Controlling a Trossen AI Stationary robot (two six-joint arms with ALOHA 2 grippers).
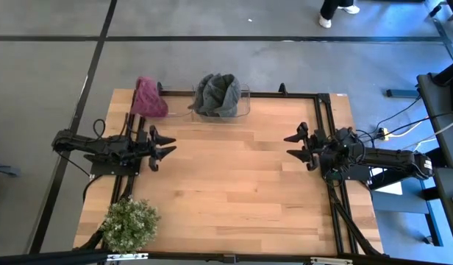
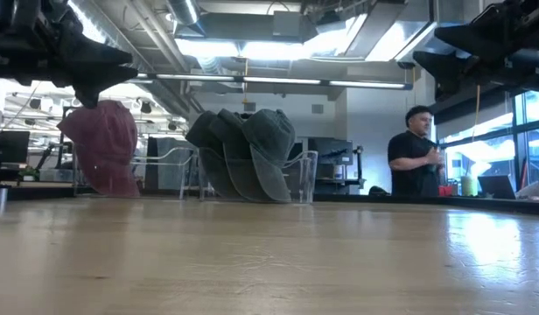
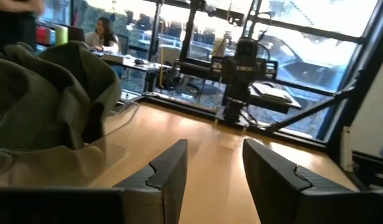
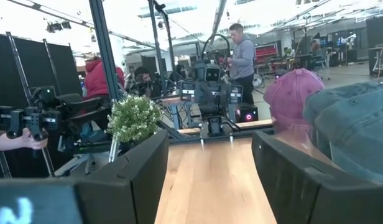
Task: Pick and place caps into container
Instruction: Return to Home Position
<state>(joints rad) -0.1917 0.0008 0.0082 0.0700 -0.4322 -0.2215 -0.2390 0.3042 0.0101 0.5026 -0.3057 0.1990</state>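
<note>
Three dark grey-green caps point(image 1: 218, 94) lie piled in the clear container point(image 1: 245, 110) at the middle of the table's far edge. In the low view the caps point(image 2: 243, 153) stand up above the container's walls point(image 2: 306, 175). The maroon cap point(image 1: 148, 97) sits in a second clear container, to the left of the first at the far-left corner. My left gripper point(image 1: 164, 145) hovers open near the table's left side, above the wood point(image 3: 213, 155). My right gripper point(image 1: 296, 146) hovers open at the right side point(image 4: 210, 149). Both point toward the table's middle.
A bushy green plant point(image 1: 129, 223) stands at the near-left corner. A black frame point(image 1: 322, 125) runs along the table's far and right edges. Bare wood lies between the grippers. A person point(image 2: 416, 156) stands beyond the table; others show in the wrist views.
</note>
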